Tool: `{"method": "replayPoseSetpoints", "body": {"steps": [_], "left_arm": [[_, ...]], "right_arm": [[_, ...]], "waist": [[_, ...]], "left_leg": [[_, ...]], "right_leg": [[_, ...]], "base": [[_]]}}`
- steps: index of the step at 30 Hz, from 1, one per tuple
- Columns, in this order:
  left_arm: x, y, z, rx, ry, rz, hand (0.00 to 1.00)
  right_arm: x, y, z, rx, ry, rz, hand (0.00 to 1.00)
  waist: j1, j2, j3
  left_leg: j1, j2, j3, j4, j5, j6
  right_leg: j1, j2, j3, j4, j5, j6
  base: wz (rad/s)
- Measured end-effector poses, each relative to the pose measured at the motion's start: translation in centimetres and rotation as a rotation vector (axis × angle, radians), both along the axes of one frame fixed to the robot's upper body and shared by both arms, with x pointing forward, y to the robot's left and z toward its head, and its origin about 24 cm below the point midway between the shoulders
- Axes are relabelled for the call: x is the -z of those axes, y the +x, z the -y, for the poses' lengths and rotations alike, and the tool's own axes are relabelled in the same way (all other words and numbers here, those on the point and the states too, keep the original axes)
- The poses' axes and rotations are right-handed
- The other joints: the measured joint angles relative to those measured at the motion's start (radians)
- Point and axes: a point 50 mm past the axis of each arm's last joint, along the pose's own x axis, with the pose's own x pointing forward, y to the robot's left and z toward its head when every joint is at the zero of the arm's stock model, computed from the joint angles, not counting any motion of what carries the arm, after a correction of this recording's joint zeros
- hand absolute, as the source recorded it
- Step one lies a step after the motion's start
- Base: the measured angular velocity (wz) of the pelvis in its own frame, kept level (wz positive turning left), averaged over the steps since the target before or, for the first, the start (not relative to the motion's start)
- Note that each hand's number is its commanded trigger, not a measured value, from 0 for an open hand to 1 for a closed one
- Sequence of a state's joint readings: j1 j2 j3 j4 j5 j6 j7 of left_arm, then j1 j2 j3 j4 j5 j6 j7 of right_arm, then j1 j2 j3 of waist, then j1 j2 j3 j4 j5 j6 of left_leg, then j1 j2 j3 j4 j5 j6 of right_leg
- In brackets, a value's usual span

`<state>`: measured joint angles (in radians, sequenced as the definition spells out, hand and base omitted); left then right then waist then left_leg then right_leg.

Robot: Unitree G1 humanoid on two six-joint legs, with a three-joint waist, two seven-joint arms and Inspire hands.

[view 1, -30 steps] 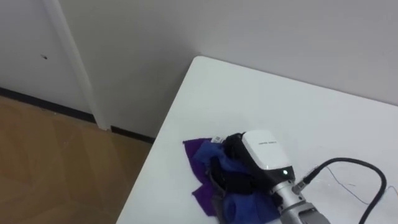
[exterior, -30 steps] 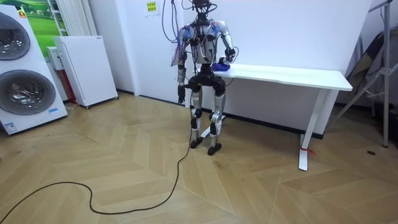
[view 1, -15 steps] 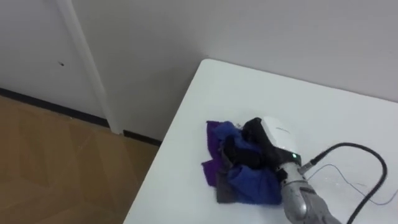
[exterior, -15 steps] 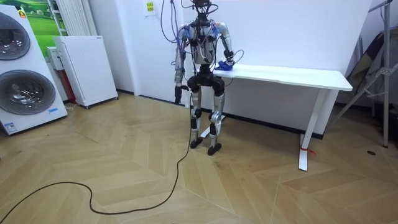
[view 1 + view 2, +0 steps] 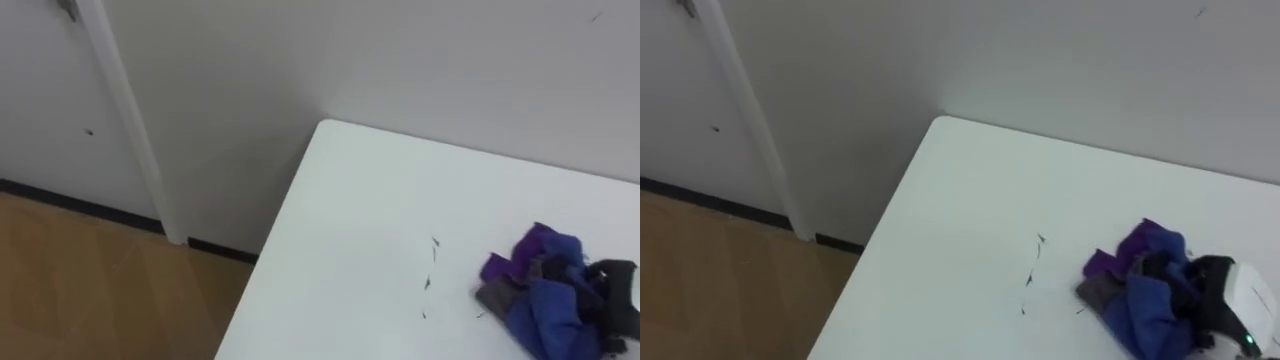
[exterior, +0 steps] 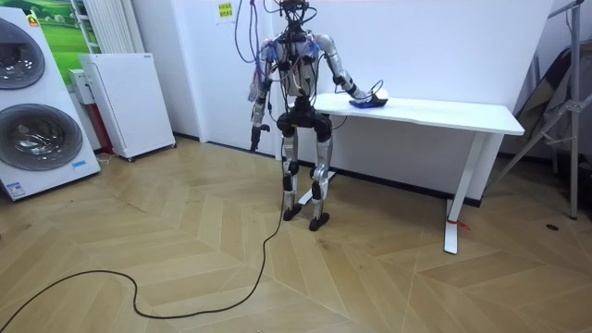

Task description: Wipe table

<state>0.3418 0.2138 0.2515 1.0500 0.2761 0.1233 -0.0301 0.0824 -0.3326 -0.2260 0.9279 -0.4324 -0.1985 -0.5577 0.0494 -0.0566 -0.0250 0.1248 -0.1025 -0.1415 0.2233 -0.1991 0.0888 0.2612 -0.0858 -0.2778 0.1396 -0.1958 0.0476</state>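
Blue, purple and grey cloth (image 5: 1140,280); white table (image 5: 960,200), dark marks (image 5: 1039,243).

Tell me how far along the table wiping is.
Midway, at best. The table's corner area looks clean. The right hand grips the blue-purple cloth on the tabletop. Small dark marks beside the cloth remain, and probably the table's far stretch.

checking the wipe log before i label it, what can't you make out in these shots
Right robot hand: partly cut off by the right eye view's lower right edge, partly sunk in the cloth; its hold is unclear.
Left robot hand: too small in the room view, hanging at the robot's side.
Dark marks on the table: too faint in the eye views to tell scratches from dirt.
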Motion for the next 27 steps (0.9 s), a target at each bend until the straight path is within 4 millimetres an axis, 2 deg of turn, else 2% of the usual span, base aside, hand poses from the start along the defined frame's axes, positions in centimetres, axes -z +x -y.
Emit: {"method": "replayPoseSetpoints", "body": {"steps": [6,8,12,15,16,17,18,19,20,23,27], "left_arm": [[0.2,0.8,0.6,0.007,-0.012,0.027,0.0],[0.4,1.0,1.1,0.042,-0.023,0.018,0.0],[0.8,1.7,2.2,0.105,-0.052,0.012,0.0],[1.1,1.9,2.9,0.137,-0.064,-0.008,0.0],[1.1,2.1,3.0,0.137,-0.066,-0.014,0.0],[1.2,2.4,3.1,0.147,-0.067,-0.016,0.0],[1.2,2.6,3.2,0.157,-0.067,-0.019,0.0],[1.2,2.8,3.3,0.171,-0.07,-0.025,0.0],[1.3,3.0,3.4,0.171,-0.072,-0.024,0.0],[1.4,3.1,3.7,0.17,-0.079,-0.022,0.0],[1.4,2.5,3.9,0.154,-0.084,-0.036,0.0]], "right_arm": [[0.1,-0.4,0.0,0.009,-0.016,-0.005,1.0],[0.1,-0.1,-0.2,0.001,-0.02,-0.009,1.0],[-0.6,1.8,-1.3,-0.065,-0.074,-0.026,1.0],[-1.4,4.0,-3.5,-0.22,-0.154,-0.066,1.0],[-1.9,5.1,-5.1,-0.316,-0.185,-0.078,1.0],[-2.4,6.2,-7.0,-0.416,-0.214,-0.079,1.0],[-2.7,6.7,-7.9,-0.46,-0.225,-0.074,1.0],[-3.1,7.5,-10.1,-0.546,-0.234,-0.057,1.0],[-3.4,8.2,-12.0,-0.631,-0.243,-0.048,1.0],[-3.9,9.5,-15.3,-0.747,-0.232,-0.024,1.0],[-4.2,10.2,-15.7,-0.771,-0.229,-0.015,1.0]], "waist": [[-0.004,0.0,-0.0003],[0.0,0.001,0.0001],[0.023,0.007,0.0023],[0.045,0.013,0.0062],[0.05,0.013,0.0119],[0.061,0.013,0.0122],[0.071,0.013,0.014],[0.098,0.015,0.0228],[0.113,0.015,0.0251],[0.143,0.017,0.0274],[0.142,0.022,0.031]], "left_leg": [[0.006,0.002,0.002,0.001,-0.001,0.0],[0.005,0.003,0.003,0.0,-0.002,-0.001],[0.001,0.01,0.021,-0.001,-0.003,-0.006],[-0.011,0.026,0.052,-0.002,-0.007,-0.013],[-0.015,0.03,0.06,-0.003,-0.007,-0.017],[-0.028,0.038,0.064,-0.003,-0.007,-0.023],[-0.033,0.04,0.064,-0.004,-0.007,-0.027],[-0.035,0.04,0.064,-0.005,-0.006,-0.029],[-0.035,0.044,0.061,-0.006,-0.005,-0.032],[-0.038,0.054,0.054,-0.009,-0.006,-0.038],[-0.051,0.054,0.041,-0.007,-0.007,-0.04]], "right_leg": [[0.004,0.001,0.001,0.002,0.0,0.0],[0.001,0.002,0.006,0.005,0.0,0.0],[-0.018,0.007,0.019,0.013,0.001,-0.002],[-0.036,0.017,0.03,0.014,0.008,-0.013],[-0.044,0.021,0.029,0.014,0.011,-0.017],[-0.06,0.026,0.027,0.016,0.014,-0.022],[-0.067,0.029,0.029,0.016,0.016,-0.025],[-0.071,0.036,0.03,0.014,0.019,-0.03],[-0.071,0.04,0.028,0.013,0.019,-0.03],[-0.072,0.048,0.02,0.011,0.019,-0.03],[-0.074,0.05,0.002,0.01,0.019,-0.03]], "base": [[-0.01],[-0.03],[-0.22],[-0.33],[-0.24],[-0.21],[-0.17],[-0.05],[0.0],[0.11],[0.2]]}}
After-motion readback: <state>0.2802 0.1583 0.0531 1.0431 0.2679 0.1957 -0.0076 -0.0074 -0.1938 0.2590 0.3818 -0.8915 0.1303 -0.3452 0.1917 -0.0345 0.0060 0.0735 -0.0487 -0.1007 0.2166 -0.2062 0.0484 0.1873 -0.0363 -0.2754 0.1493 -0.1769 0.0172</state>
